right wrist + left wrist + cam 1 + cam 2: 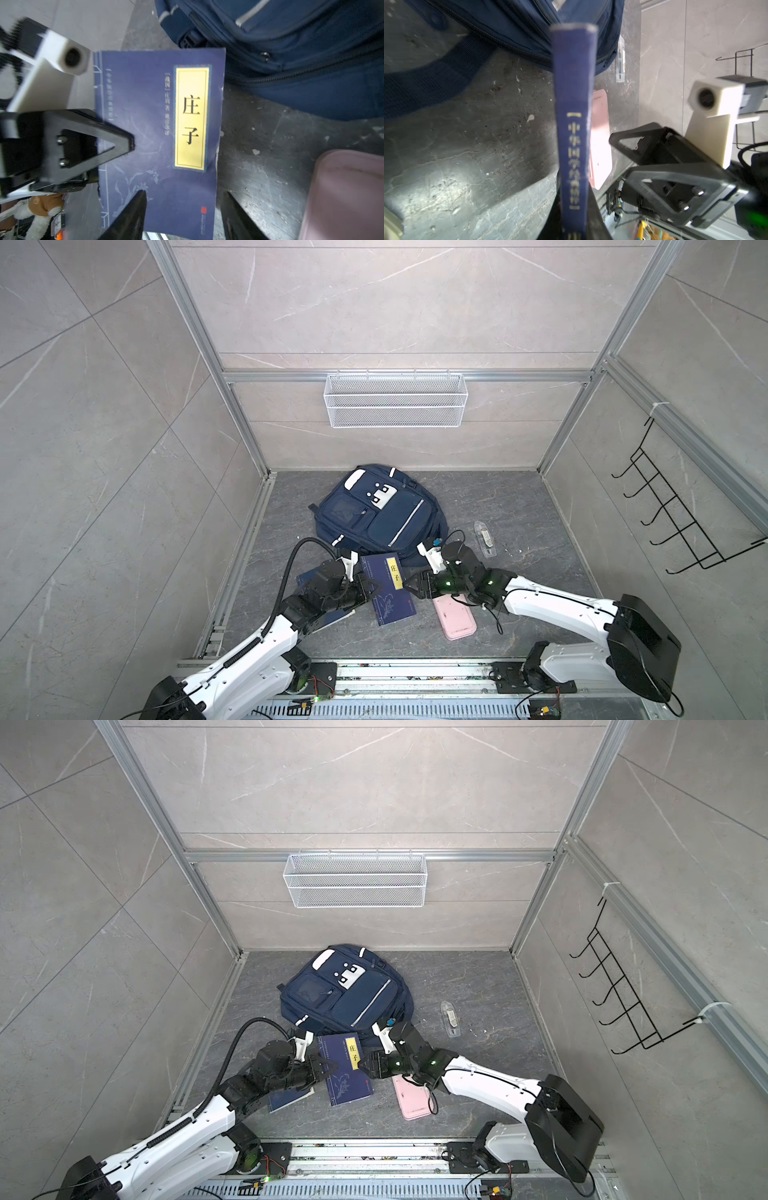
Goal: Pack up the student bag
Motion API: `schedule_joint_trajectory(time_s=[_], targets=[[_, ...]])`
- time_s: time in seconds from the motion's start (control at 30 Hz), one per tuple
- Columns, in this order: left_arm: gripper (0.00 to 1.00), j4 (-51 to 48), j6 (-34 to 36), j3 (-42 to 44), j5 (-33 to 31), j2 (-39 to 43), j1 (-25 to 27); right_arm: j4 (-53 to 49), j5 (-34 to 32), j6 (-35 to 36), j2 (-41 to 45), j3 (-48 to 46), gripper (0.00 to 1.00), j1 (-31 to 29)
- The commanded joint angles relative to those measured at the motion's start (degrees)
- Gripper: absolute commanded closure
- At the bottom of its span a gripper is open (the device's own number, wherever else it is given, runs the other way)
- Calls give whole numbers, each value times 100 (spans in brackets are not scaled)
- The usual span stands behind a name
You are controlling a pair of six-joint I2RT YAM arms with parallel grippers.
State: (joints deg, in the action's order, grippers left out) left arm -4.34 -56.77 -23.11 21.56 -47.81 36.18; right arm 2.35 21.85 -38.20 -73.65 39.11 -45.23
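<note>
Left tool (pixel 374 587) clamps the book (pixel 390 597); right tool (pixel 409 585), jaws apart, should back clear before the lift toward the student bag (pixel 374 510), 12 o'clock.

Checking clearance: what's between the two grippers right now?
The yellow-labelled navy book, gripped by the left gripper, the right gripper open at its other edge; both top views show it.
</note>
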Motion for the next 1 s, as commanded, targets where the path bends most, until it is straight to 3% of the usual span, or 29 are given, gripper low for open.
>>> schedule_joint_trajectory(time_s=[0.0,0.2,0.57,0.83,0.97], targets=[[98,723,143,-185,1040,58,-116,708,932,-509,281,-290,37,449],[98,1563,-26,-170,1769,-70,-145,977,1553,-623,316,-398,35,676],[100,2440,-259,-10,2190,-84,-184,1802,2040,-1055,418,-924,32,990],[100,3086,-493,172,2317,-158,-213,3815,2738,-1974,-98,-1308,33,999],[100,2871,-441,193,2201,-158,-298,4124,2805,-2122,-228,-1354,37,999]])
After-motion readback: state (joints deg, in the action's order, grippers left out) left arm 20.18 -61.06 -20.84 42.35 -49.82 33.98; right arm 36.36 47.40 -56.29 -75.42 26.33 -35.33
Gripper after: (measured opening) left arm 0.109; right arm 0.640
